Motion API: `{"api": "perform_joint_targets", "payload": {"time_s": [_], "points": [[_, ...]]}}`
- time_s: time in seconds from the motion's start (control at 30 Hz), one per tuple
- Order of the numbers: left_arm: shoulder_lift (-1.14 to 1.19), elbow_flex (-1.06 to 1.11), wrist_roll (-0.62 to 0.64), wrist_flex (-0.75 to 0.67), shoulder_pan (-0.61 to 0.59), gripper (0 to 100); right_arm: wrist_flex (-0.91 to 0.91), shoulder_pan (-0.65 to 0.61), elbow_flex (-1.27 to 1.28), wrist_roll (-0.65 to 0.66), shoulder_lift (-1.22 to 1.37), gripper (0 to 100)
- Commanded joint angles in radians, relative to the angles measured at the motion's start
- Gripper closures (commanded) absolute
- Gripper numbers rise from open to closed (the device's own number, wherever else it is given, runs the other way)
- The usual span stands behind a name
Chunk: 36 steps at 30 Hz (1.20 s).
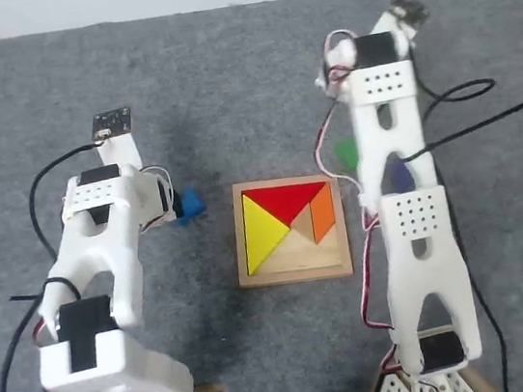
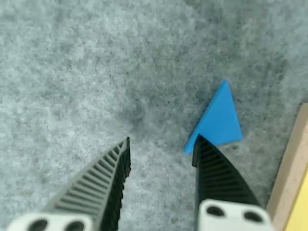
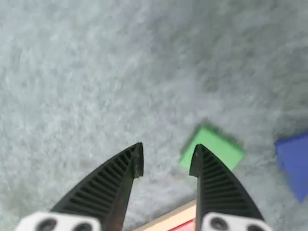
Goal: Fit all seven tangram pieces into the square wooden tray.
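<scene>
On the grey mat just left of the tray (image 1: pixel 299 257), a light blue triangle (image 2: pixel 219 118) lies flat. The left gripper (image 2: pixel 162 140) hangs by it, fingers apart and holding nothing. One fingertip is at the triangle's edge, but whether it touches is unclear. The right gripper (image 3: pixel 168 146) is likewise spread and empty, with a green piece (image 3: pixel 211 149) beside one finger. A dark blue piece (image 3: pixel 293 161) lies near it, cut off at the frame edge.

Red (image 1: pixel 287 202), yellow (image 1: pixel 262 233) and orange (image 1: pixel 323 215) pieces sit in the tray.

The pieces look thin, stiff and light, likely to skid if nudged. Pinching the triangle across two opposite edges should serve best.

From above, the right arm covers most of the green and dark blue pieces. A tan patch between red and orange could be a seventh piece or bare wood.
</scene>
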Motion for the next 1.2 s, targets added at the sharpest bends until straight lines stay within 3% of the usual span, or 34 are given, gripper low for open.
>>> {"api": "perform_joint_targets", "payload": {"time_s": [0.0,0.13,0.27,0.4,0.5,0.73,1.07,1.17], "points": [[-0.023,-0.005,-0.032,-0.011,0.006,79,0.051,-0.012,0.034,0.008,-0.12,82.6],[-0.023,-0.005,-0.032,-0.014,0.006,79,0.053,-0.008,0.308,0.086,-0.323,82.6],[-0.023,-0.005,-0.031,-0.014,0.008,79,0.012,-0.016,0.847,0.091,-0.605,82.7],[-0.023,-0.005,-0.031,-0.017,0.037,79,-0.421,-0.008,1.346,0.005,-0.839,82.4],[-0.031,0.027,-0.034,-0.021,0.044,79,-0.707,-0.008,1.562,-0.058,-0.937,82.4],[-0.034,0.035,-0.035,-0.021,0.046,79,-0.84,-0.021,1.57,-0.143,-0.865,82.2],[-0.034,0.036,-0.037,-0.034,0.046,79,-0.754,0.021,1.453,-0.16,-0.719,82.1],[-0.034,0.039,-0.037,-0.034,0.046,79,-0.763,0.033,1.427,-0.161,-0.69,77.2]]}}
